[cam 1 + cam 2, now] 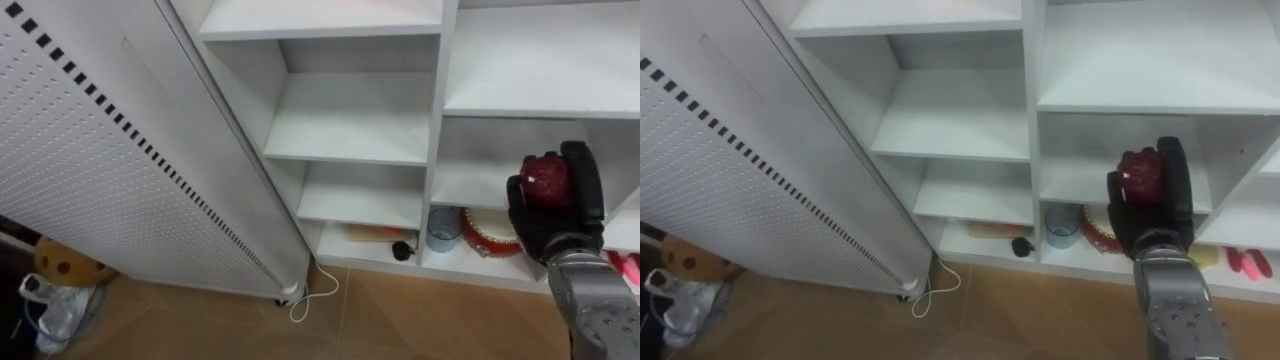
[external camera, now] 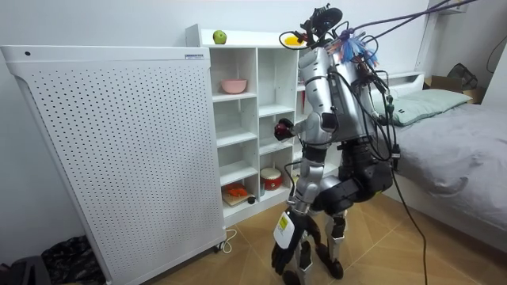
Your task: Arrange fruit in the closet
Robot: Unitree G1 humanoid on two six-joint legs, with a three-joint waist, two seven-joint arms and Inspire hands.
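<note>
a: what is the right hand (image 1: 560, 215) doing?

b: it is lifted in front of the white closet (image 1: 435, 150), fingers curled round a dark red fruit (image 1: 545, 178). the fruit sits at the top of the grasp, probably so it can go in first.

a: where might it go?

b: it is level with a bare shelf (image 1: 470, 190), just above the compartment with a blue cup (image 1: 443, 228) and a red round dish (image 1: 488, 232). that free shelf looks the likeliest spot. the left hand (image 2: 287, 241) hangs low beside the leg, idle.

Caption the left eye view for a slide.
Robot's right hand holds a dark red round fruit before the white open-shelved closet, beside a white perforated panel.
</note>
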